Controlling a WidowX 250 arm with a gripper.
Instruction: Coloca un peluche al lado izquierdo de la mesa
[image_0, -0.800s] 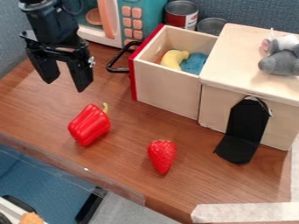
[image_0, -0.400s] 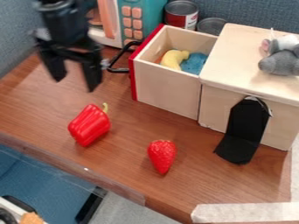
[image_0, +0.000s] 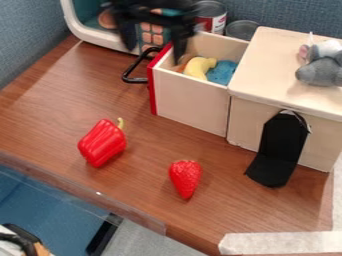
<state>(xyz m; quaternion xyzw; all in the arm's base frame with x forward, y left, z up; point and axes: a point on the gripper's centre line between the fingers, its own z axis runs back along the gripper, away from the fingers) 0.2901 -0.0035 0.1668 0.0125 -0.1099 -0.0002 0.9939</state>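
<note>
Camera view: you see the grey plush (image_0: 320, 72) atop the wooden box (image_0: 270, 62), at the view's right edge. Beside that box, the open drawer (image_0: 192, 106) holds a yellow piece (image_0: 198, 68) and a blue one (image_0: 222, 72). Your claw (image_0: 154, 52) — released, its fingers parted — hangs near the drawer's red front. On the worktop (image_0: 137, 187) lie a red pepper (image_0: 102, 143) and, apart from it, a strawberry (image_0: 185, 176).

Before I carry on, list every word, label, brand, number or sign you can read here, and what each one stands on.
Nothing can be read as text.
Red-and-white label on the can at the back: print too small to read.
Buttons on the toy microwave: no legible number or sign.
</note>
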